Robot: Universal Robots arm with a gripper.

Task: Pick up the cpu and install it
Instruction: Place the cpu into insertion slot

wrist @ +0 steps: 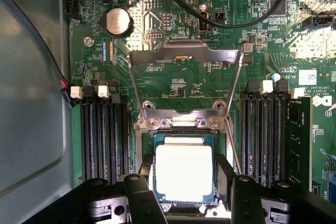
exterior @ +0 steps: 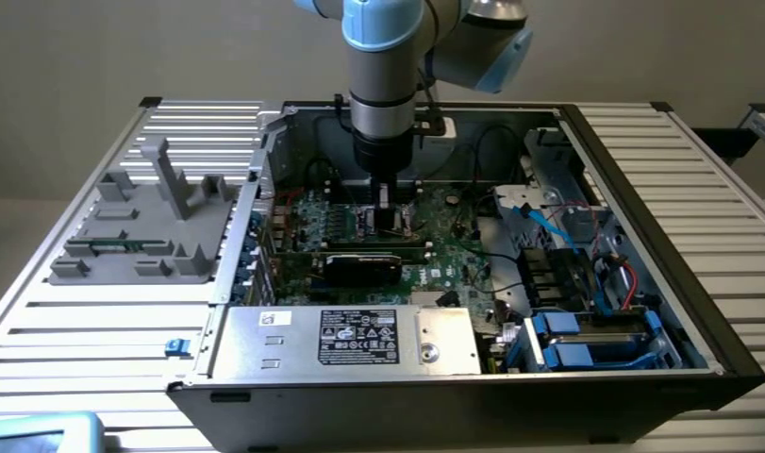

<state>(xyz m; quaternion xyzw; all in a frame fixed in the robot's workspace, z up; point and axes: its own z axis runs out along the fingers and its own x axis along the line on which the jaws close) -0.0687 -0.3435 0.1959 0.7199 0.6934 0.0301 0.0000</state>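
Open PC case on slatted table, arm reaching into it, cpu at the socket.

Slatted aluminium table in front of a plain beige wall. An open computer case stands on it, with a grey plastic fixture lying on the exterior view's left. Inside the case are a green motherboard, a black card and memory slots. The arm comes straight down into the case, wrist vertical. The gripper points down at the board, just behind the black card. In the wrist view the socket has its metal load plate flipped open. The cpu, shiny top up, sits inside the socket frame. Can't tell if it is fully seated. The fingers stand fairly wide, one against each opposite edge of the cpu, holding it.
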